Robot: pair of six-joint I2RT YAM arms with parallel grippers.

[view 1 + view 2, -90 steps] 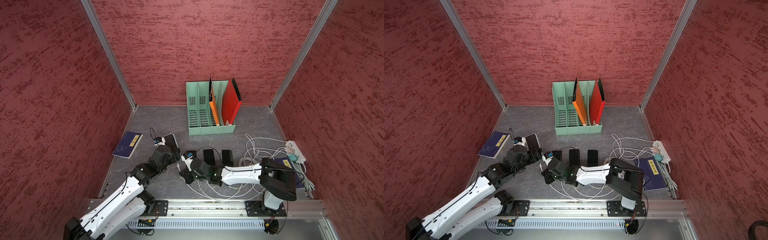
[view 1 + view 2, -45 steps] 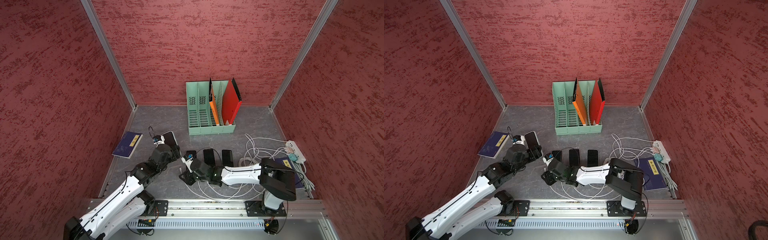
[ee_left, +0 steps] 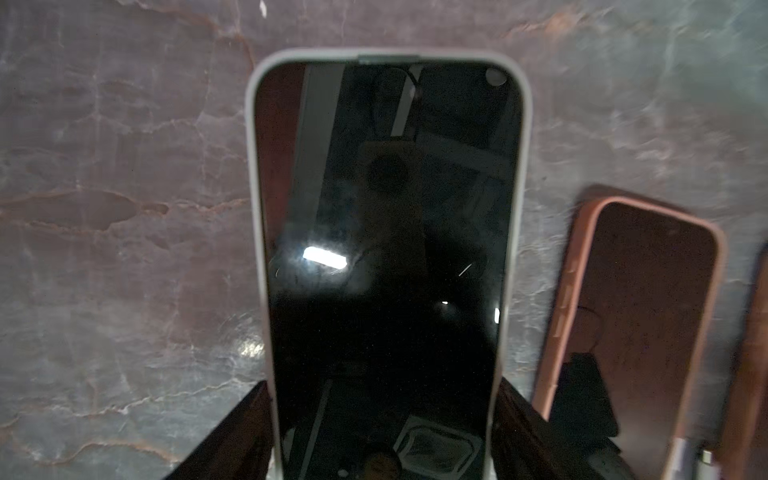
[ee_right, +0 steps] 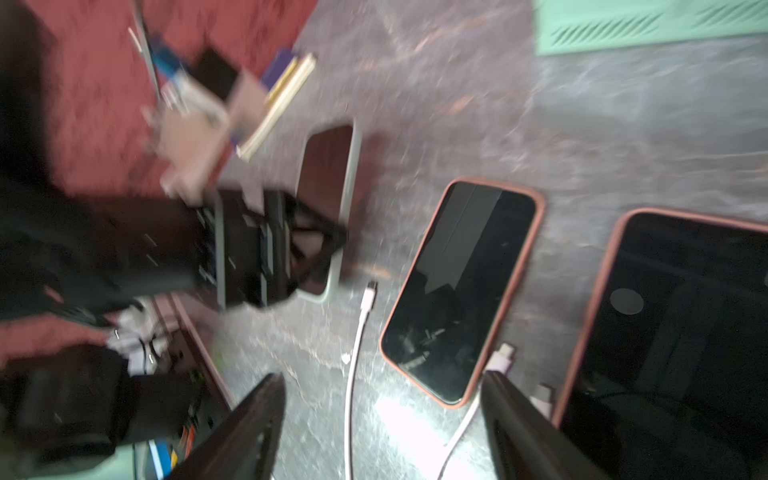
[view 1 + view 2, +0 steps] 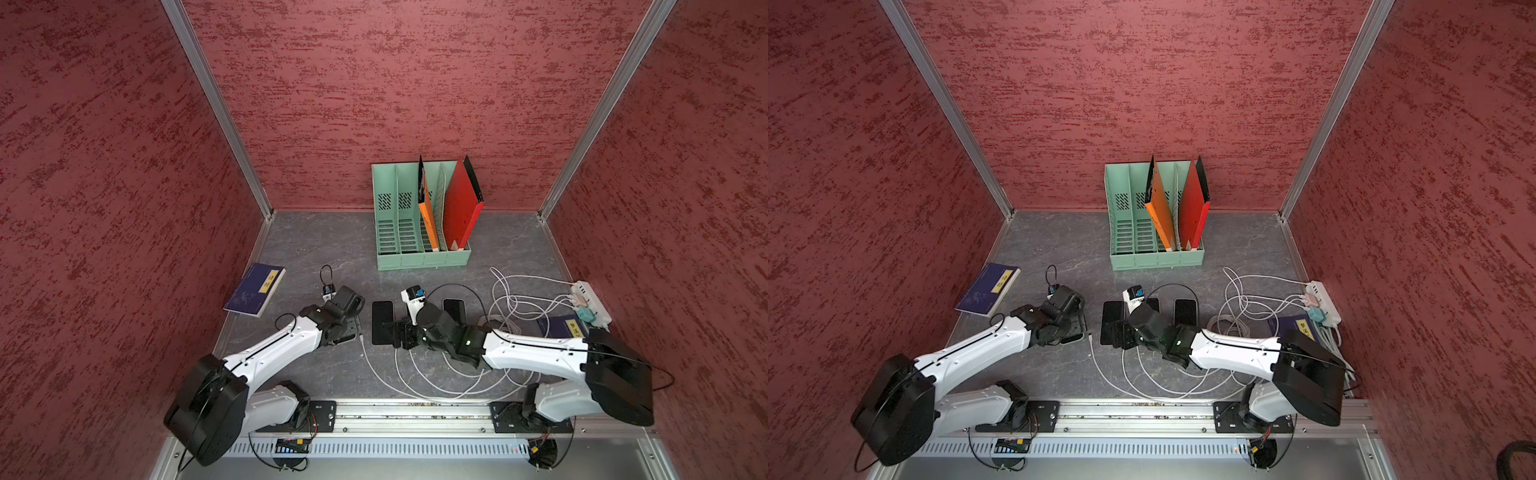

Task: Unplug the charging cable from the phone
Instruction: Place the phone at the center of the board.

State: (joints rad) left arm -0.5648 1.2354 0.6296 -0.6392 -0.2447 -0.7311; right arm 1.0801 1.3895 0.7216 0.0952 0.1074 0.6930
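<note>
The phone [image 3: 386,249], black-screened in a pale case, is held just above the grey table. My left gripper [image 3: 384,432] is shut on its near end, one finger against each long edge. Both top views show that gripper [image 5: 347,330] [image 5: 1073,332] covering most of the phone. The white charging cable [image 4: 353,365] lies loose on the table. Its plug [image 4: 369,297] [image 5: 361,338] rests just off the phone's [image 4: 328,174] near end, out of the port. My right gripper [image 4: 382,424] [image 5: 397,334] stands open over the cable and holds nothing.
Two pink-cased phones [image 4: 461,286] [image 4: 685,332] lie to the right, the nearer with a cable's plug beside it. A green file rack [image 5: 422,216] stands at the back. A blue book [image 5: 255,291] lies left; the power strip [image 5: 590,303] and cable loops [image 5: 515,307] lie right.
My right gripper has opened and let go of the cable's plug, which now lies on the table apart from the phone. My left gripper still holds the phone.
</note>
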